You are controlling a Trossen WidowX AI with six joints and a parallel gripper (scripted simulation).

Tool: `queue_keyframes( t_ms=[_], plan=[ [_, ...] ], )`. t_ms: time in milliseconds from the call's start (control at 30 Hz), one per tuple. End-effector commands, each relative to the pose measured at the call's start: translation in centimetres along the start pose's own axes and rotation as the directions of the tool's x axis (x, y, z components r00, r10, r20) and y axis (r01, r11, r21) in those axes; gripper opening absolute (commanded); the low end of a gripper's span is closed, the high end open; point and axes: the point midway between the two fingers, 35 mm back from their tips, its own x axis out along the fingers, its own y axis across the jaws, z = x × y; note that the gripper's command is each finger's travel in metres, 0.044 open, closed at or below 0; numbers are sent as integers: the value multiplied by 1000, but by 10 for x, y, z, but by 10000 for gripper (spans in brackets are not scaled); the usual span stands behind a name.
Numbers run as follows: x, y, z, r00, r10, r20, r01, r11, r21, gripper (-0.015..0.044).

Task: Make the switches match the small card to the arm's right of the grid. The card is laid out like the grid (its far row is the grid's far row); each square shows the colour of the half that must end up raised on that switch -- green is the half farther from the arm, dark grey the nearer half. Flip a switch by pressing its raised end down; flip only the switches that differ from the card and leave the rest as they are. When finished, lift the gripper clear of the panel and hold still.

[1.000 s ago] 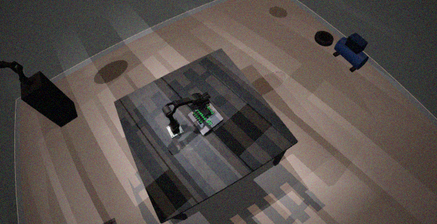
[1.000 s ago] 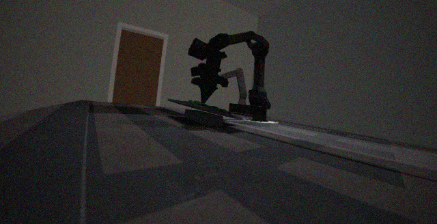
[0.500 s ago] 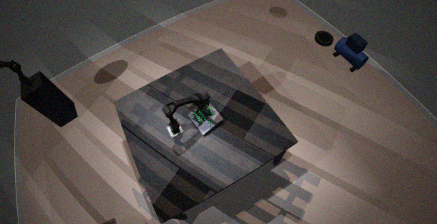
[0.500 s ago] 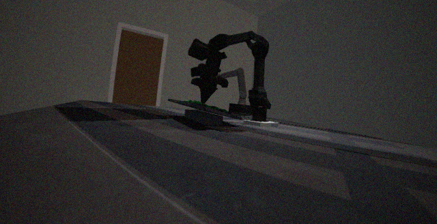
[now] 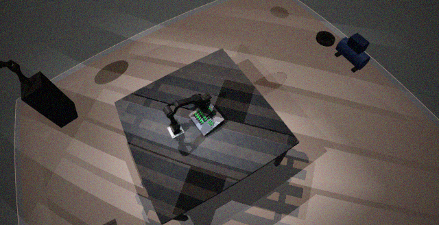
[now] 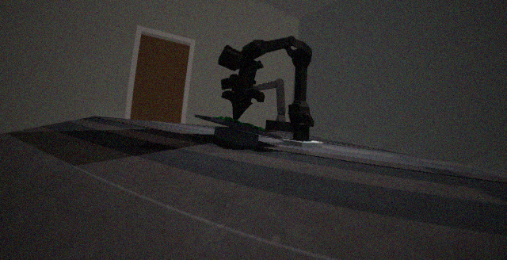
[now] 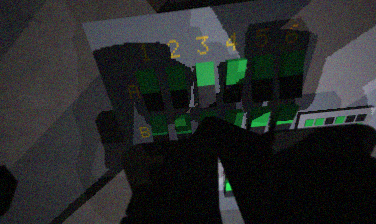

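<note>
Six numbered columns of switches cross the panel (image 5: 206, 127) (image 7: 154, 34), which lies on the dark surface (image 5: 206, 163) in front of our arm's base. We have our jaws (image 5: 210, 114) (image 6: 236, 119) closed and empty over it, hiding much of row B and what lies nearer. We see the card (image 7: 336, 120) beside the grid, partly covered; a blue machine (image 5: 353, 53) stands well apart.
</note>
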Motion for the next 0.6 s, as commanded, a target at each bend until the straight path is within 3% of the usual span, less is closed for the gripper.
queue_keyframes(
  t_ms=[0, 467, 567],
  plan=[
    [2, 1, 0, 1000, 4, -4, -4, 1000, -3, 0],
    [4, 1, 0, 1000, 4, -4, -4, 1000, -3, 0],
    [-21, 0, 1, 1000, 2, 7, -2, 1000, -1, 0]
  ],
)
